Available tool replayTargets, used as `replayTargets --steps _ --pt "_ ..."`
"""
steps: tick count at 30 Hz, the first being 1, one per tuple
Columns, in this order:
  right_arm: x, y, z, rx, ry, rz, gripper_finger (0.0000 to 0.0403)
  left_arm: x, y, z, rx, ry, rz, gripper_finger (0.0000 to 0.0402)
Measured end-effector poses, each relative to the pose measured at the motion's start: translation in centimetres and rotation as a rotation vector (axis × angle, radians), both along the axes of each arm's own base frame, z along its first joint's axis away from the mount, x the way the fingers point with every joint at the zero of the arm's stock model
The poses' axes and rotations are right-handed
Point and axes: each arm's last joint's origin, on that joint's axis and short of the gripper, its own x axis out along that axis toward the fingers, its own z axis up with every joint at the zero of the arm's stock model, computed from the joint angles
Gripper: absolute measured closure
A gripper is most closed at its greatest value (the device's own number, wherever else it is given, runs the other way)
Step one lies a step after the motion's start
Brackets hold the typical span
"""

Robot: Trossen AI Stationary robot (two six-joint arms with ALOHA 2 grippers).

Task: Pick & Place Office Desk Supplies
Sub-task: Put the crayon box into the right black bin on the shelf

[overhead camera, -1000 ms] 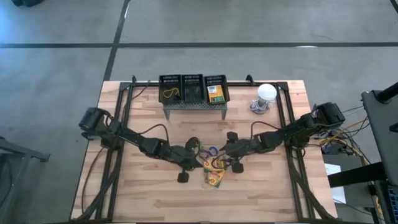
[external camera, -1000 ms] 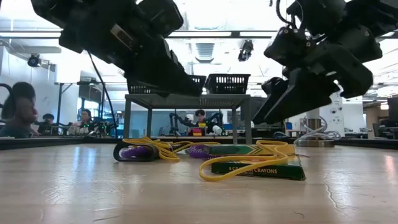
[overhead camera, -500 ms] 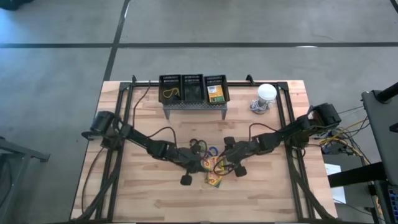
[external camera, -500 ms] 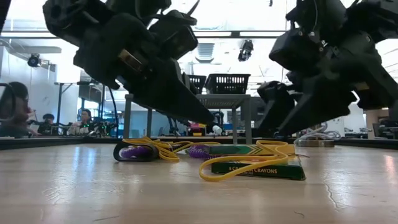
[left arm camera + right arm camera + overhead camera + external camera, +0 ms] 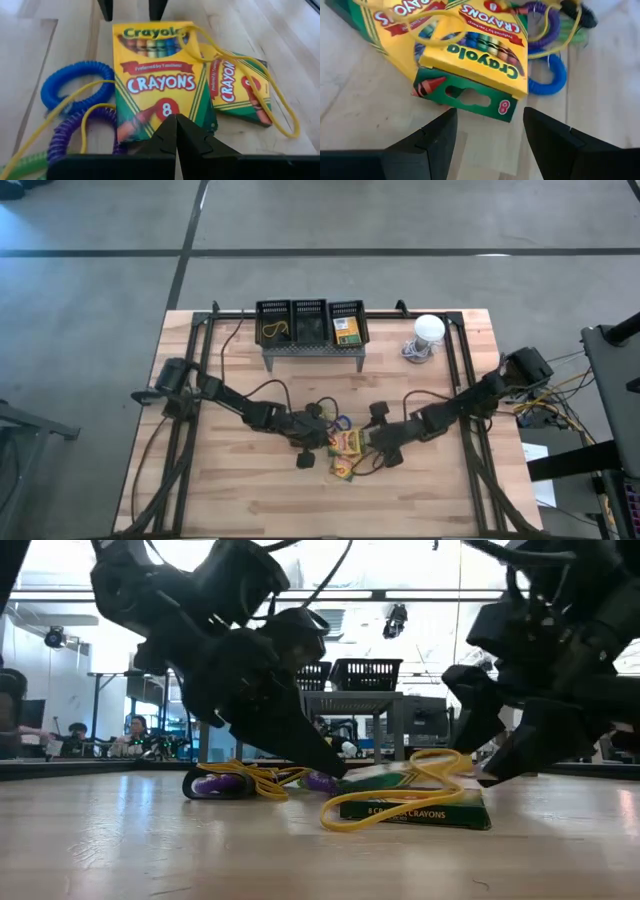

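Two yellow-and-green crayon boxes lie mid-table, one (image 5: 347, 442) propped on the other (image 5: 343, 469), with a thin yellow rubber band (image 5: 260, 80) looped over both. Blue (image 5: 75, 90) and purple (image 5: 67, 137) coil bands lie beside them. My left gripper (image 5: 176, 122) is shut, its tip at the bottom end of the upper box (image 5: 160, 75). My right gripper (image 5: 489, 132) is open and faces that box's green top flap (image 5: 470, 97) from the other side, its fingers a short way off it. My left gripper slants down from the table's left with its shut tip at the bottom end (image 5: 165, 112) of the upper crayon box. I cannot tell whether it touches the box.
A grey stand (image 5: 311, 352) at the far edge carries three black bins; one holds a yellow band (image 5: 274, 332), another a crayon box (image 5: 346, 330). A white dome with a cable (image 5: 428, 331) sits far right. People sit in the room beyond (image 5: 130, 730).
My left gripper has come down and moved right toward the crayon boxes, staying shut. My right gripper has sunk, moved toward the near edge and rolled, staying open. The yellow band over the boxes now arches higher than before.
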Motion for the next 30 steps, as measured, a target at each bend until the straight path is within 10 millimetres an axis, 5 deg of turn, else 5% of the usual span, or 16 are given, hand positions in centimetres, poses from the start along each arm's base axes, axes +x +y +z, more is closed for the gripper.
replayTargets --steps 12,30 --pt "-0.3 1.4 0.1 -0.169 -0.102 -0.062 0.0179 0.1 0.4 0.0 -0.029 0.015 0.002 0.0396" --pt "0.4 2.9 1.2 -0.262 -0.24 0.122 0.0179 0.0 0.4 -0.1 -0.035 0.018 0.006 0.0396"
